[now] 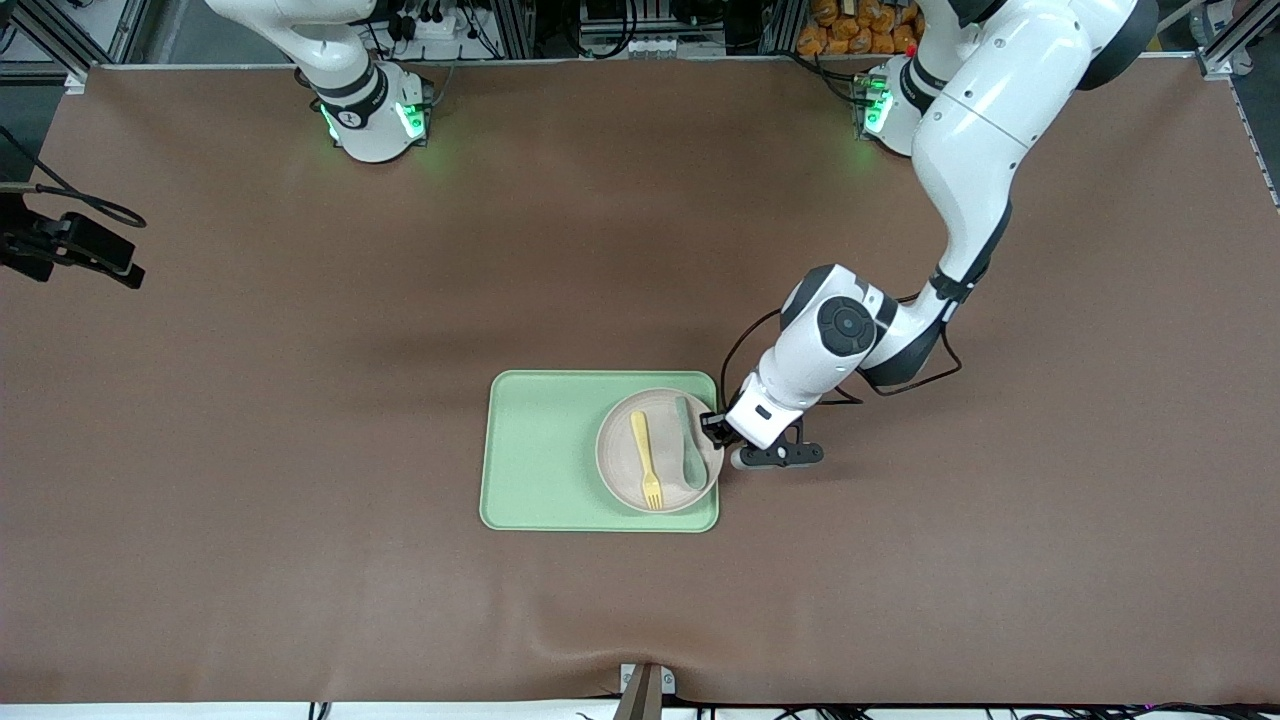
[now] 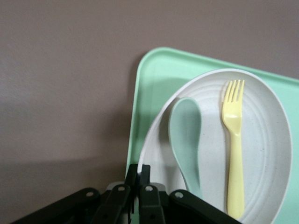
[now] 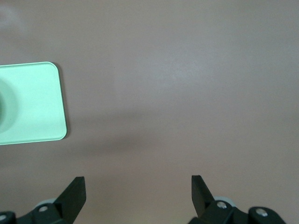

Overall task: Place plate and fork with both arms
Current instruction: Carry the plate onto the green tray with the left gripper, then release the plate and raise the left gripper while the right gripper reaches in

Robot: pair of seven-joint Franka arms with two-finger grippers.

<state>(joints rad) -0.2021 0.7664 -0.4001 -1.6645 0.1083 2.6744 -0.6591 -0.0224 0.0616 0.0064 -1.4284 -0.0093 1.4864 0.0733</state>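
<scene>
We see plate (image 1: 625, 470) held just above tray (image 1: 540, 450), lower centre of frame, toward left arm's end; fork (image 1: 645, 458) beside spoon (image 1: 689, 445) on plate.

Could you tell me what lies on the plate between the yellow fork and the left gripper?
A muted green plastic spoon lies there, beside the pale yellow plastic fork, as the front view shows.

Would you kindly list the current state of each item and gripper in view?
plate: just above the tray, rim pinched by the left gripper
fork: lying in the plate
spoon: lying in the plate beside the fork
tray: flat on the table
left gripper: shut on the plate's rim
right gripper: open, waiting above bare table
</scene>
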